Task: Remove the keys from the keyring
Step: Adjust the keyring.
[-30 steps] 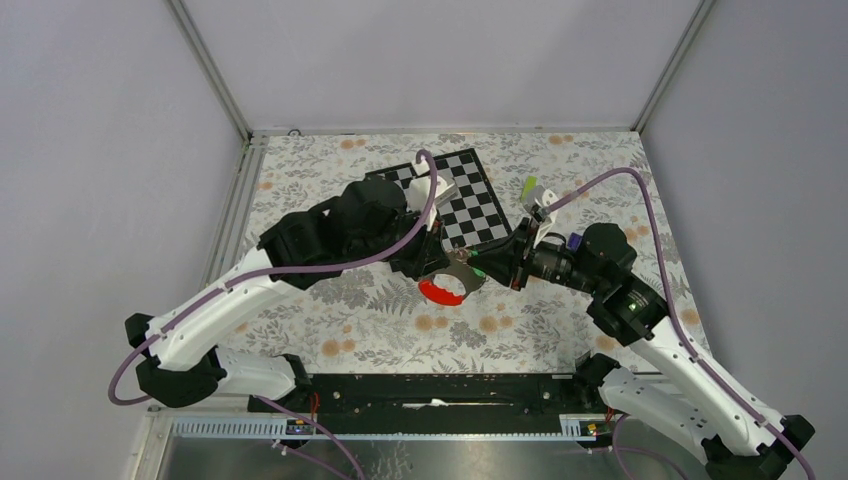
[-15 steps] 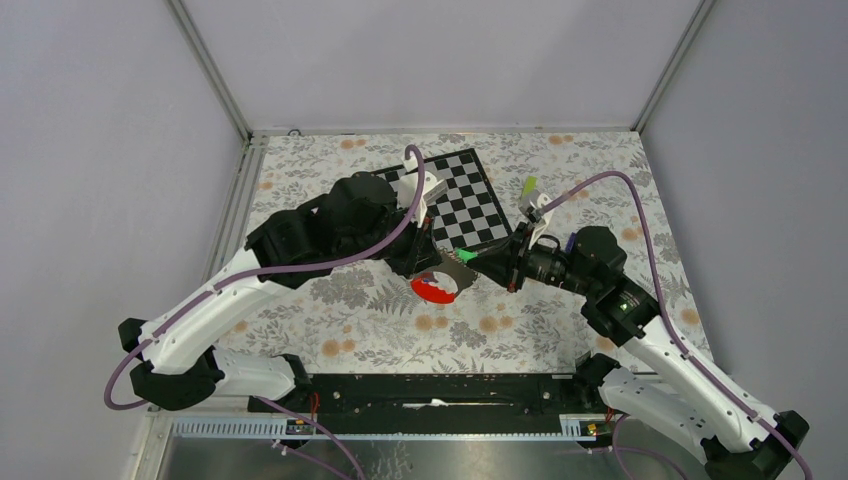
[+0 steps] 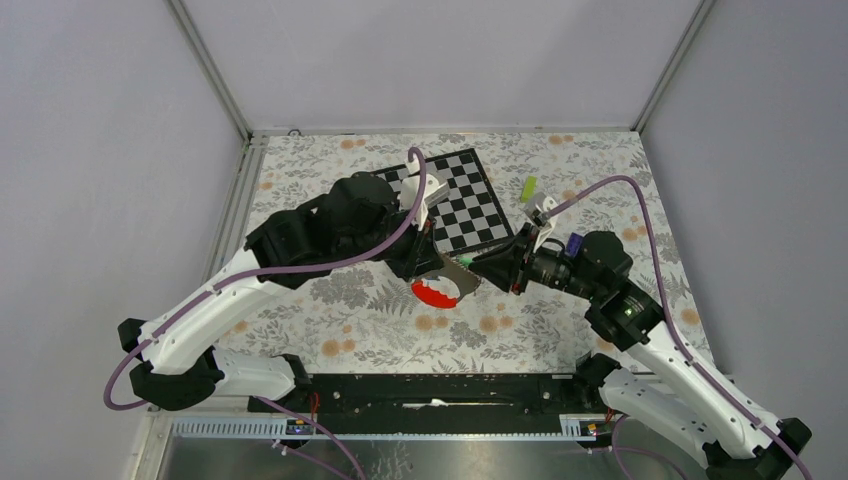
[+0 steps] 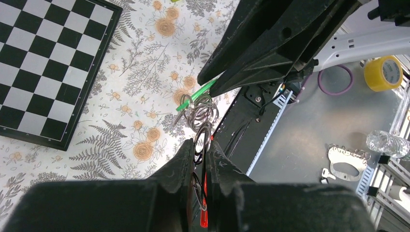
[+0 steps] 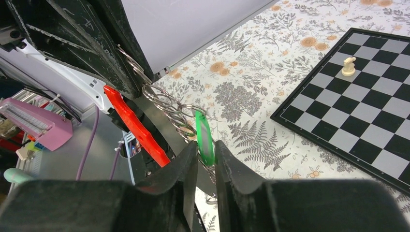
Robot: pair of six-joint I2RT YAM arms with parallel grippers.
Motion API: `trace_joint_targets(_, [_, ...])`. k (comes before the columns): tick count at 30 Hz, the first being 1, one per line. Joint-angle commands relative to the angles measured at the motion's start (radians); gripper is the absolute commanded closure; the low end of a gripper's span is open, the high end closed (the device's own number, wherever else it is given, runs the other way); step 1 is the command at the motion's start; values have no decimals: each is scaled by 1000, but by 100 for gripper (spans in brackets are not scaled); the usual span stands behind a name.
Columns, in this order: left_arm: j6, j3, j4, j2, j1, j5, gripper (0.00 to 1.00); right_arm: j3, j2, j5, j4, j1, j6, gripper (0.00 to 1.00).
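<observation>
Both arms met over the floral bench [image 3: 340,325], just off the near corner of the chessboard [image 3: 470,205], with the keyring [image 4: 203,112] strung in the air between them. Left end effector [image 4: 199,147] was nearly fully closed, clamped on the keyring's chain end. The stiff red grip of the metal key holder was beside the pinch. The ring stack's long axis ran straight from the left fingertips toward the right ones, slanting down to the right in the top view. Right end effector [image 5: 205,145] had its jaws only narrowly apart, with one end of the green key [image 5: 204,135] sitting in the gap; couldn't tell if it was really pinched or just lying there. The green key's long axis lined up with the right fingers, its far end hooked on the rings and pointing back at the left end effector. Other keys in the bunch were too small to sort out.
</observation>
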Motion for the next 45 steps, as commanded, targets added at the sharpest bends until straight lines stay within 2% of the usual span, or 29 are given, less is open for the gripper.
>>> trace_joint_targets(1, [51, 49, 50, -17, -4, 96, 100, -10, -25, -30, 42, -2, 13, 71])
trace_joint_targets(10, [185, 68, -37, -17, -3, 170, 100, 31, -115, -57, -94, -3, -44, 49])
trace_joint_targets(15, [257, 32, -41, -36, -4, 156, 100, 37, -184, -61, -132, -3, -87, 46])
trace_joint_targets(19, [334, -6, -25, -59, -4, 240, 100, 32, -232, -59, -134, -2, -130, 45])
trace_joint_targets(24, [441, -14, -13, -77, -5, 252, 100, 26, -268, -73, -130, -3, -196, 46])
trace_joint_targets(27, [609, -31, -15, -107, -8, 312, 100, 16, -284, -105, -121, -3, -251, 46])
trace_joint_targets(30, [907, -75, -50, -157, -28, 393, 100, 0, -306, -144, -101, -3, -315, 46])
trace_joint_targets(33, [1108, -100, -51, -195, -44, 395, 100, -5, -316, -186, -96, -3, -376, 45])
trace_joint_targets(40, [1398, -79, -91, -175, -62, 310, 100, -13, -265, -405, -56, -2, -492, 43])
trace_joint_targets(45, [1511, -51, -137, -110, -90, 297, 100, 8, -193, -506, 31, -2, -496, 44])
